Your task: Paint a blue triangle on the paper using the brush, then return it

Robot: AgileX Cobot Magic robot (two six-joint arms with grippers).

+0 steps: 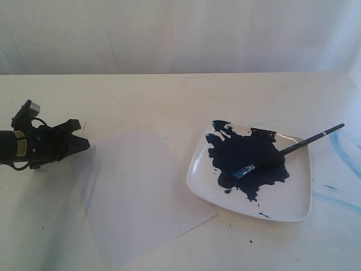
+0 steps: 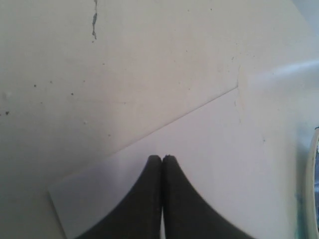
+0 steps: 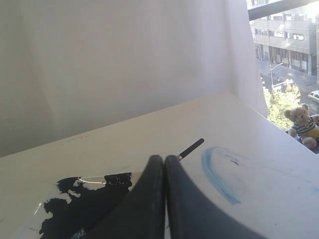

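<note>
The brush (image 1: 290, 148) lies on the white plate (image 1: 300, 192) — blue tip in the dark paint pool (image 1: 242, 155), black handle sticking out over the rim. The paper (image 1: 141, 192) lies flat on the counter (image 1: 169, 96), close beside the plate. The left gripper (image 2: 162, 158) hangs over the paper's edge, jaws together. The right gripper (image 3: 165, 158) — jaws pressed together too, holding nothing — is off to the near side of the plate. Pale blue smears (image 1: 344, 152) mark the counter past the plate.
</note>
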